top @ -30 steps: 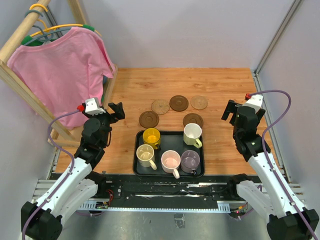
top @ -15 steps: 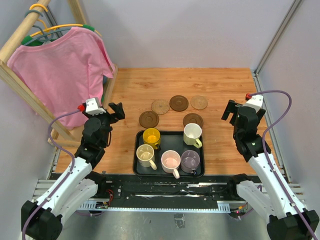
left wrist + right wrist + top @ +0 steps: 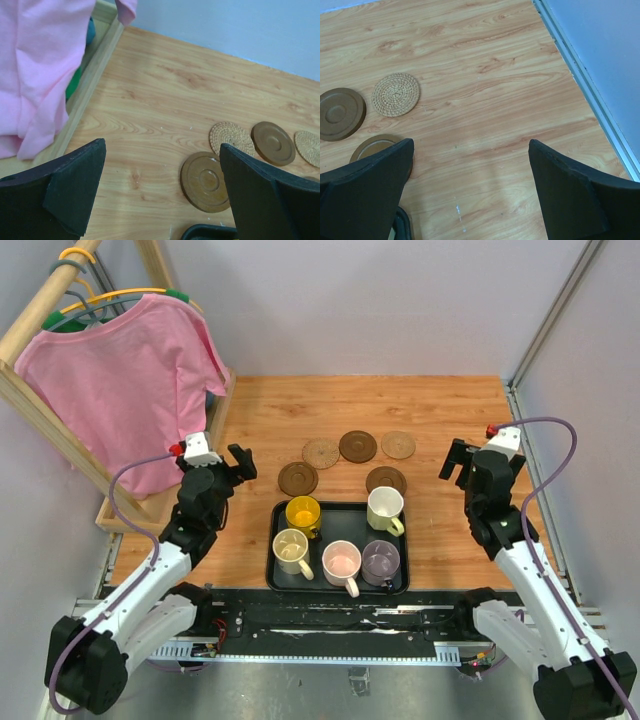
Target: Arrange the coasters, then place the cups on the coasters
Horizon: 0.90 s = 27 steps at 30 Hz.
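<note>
Five cups [image 3: 341, 562] in the tray [image 3: 340, 522], coasters [image 3: 357, 446] beyond

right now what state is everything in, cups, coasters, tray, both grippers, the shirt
coasters, five lying flat on the table, all bare
cups, five upright in the tray, none on a coaster
tray, flat on the table, holding all five cups
left gripper, open, empty
right gripper, open, empty
pink shirt, hanging up
</note>
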Each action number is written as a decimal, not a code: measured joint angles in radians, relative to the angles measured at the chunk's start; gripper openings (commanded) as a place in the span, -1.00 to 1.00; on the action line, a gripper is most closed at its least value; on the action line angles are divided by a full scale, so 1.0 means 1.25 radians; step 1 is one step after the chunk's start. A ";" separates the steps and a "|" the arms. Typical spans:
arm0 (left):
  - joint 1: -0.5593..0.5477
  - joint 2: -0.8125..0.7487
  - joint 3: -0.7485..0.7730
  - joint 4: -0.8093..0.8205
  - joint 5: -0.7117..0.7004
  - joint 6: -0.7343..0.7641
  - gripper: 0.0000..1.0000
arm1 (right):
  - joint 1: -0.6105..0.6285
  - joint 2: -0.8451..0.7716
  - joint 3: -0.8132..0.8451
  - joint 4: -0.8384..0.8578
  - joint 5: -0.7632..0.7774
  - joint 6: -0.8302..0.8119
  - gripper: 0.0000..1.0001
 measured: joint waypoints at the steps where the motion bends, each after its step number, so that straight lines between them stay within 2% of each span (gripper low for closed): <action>1: 0.000 0.015 0.000 0.007 0.004 -0.001 0.95 | 0.000 0.010 0.001 0.007 -0.005 -0.001 0.90; 4: 0.000 0.060 0.001 0.030 0.019 -0.003 0.82 | 0.000 0.046 0.009 0.019 -0.028 -0.008 0.69; 7: 0.001 0.115 0.013 0.052 0.042 -0.005 0.68 | 0.000 0.101 0.039 0.027 -0.050 -0.017 0.37; 9: 0.002 0.154 0.028 0.063 0.058 -0.007 0.52 | 0.000 0.138 0.063 0.036 -0.064 -0.023 0.08; 10: 0.002 0.172 0.036 0.069 0.066 -0.010 0.43 | 0.000 0.156 0.074 0.042 -0.071 -0.026 -0.09; 11: 0.002 0.187 0.043 0.075 0.074 -0.012 0.31 | 0.000 0.172 0.084 0.049 -0.084 -0.029 -0.64; 12: 0.003 0.204 0.052 0.083 0.082 -0.014 0.16 | 0.000 0.191 0.095 0.055 -0.097 -0.034 -0.89; 13: 0.003 0.219 0.060 0.090 0.091 -0.015 0.01 | 0.000 0.214 0.108 0.061 -0.114 -0.042 -0.96; 16: 0.004 0.260 0.080 0.113 0.110 -0.022 -0.41 | 0.000 0.255 0.132 0.070 -0.138 -0.057 -0.99; 18: 0.005 0.289 0.097 0.126 0.123 -0.023 -0.57 | 0.000 0.299 0.162 0.073 -0.151 -0.065 -0.99; 21: 0.008 0.333 0.125 0.141 0.143 -0.027 -0.97 | 0.000 0.357 0.201 0.076 -0.175 -0.072 -0.99; 27: 0.016 0.459 0.212 0.172 0.208 -0.027 -0.99 | -0.002 0.479 0.292 0.084 -0.264 -0.082 -0.99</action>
